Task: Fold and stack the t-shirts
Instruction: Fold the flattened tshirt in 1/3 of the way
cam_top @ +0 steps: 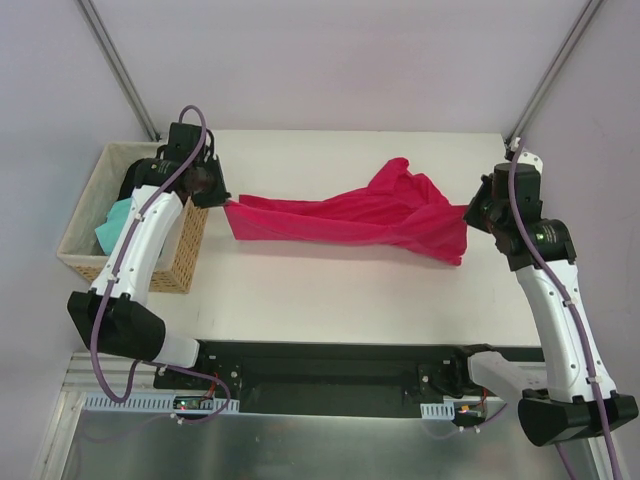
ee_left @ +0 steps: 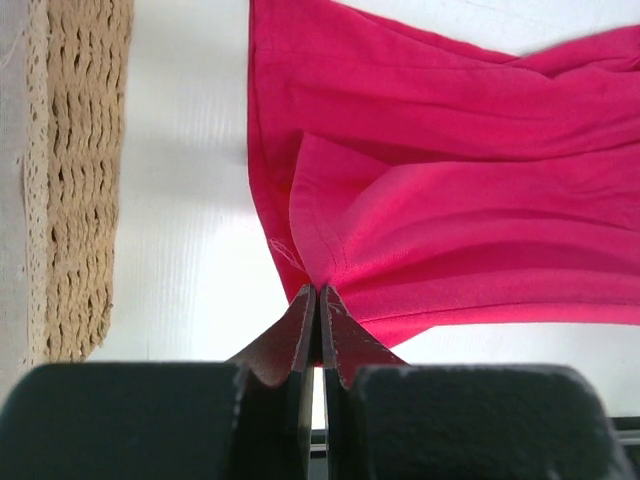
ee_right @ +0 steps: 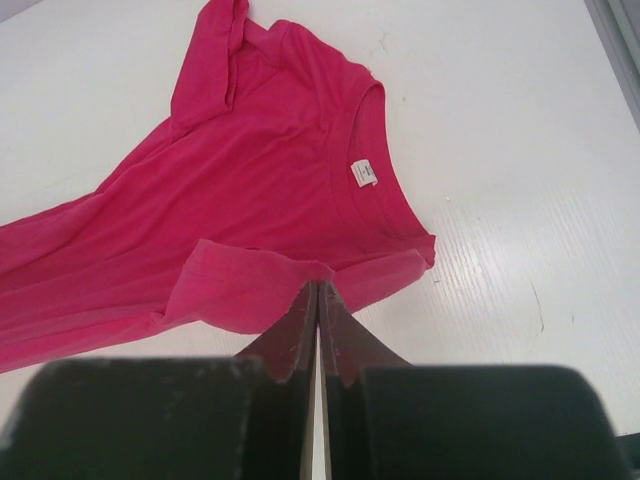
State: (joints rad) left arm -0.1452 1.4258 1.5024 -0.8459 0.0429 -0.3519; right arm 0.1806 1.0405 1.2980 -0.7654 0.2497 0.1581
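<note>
With my left gripper (cam_top: pixel 222 200) and right gripper (cam_top: pixel 468 212) each pinched shut on an end of the crimson t-shirt (cam_top: pixel 350 215), stretched across the counter (cam_top: pixel 330 295), I'm at the spreading step and judge it must next be laid flat for folding.

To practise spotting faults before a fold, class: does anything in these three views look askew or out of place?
The crimson t-shirt is not flat: pinched at its ends by the left gripper and right gripper, it runs across the table as a creased band, bunched toward the right with a sleeve folded over. Nothing looks damaged.
</note>
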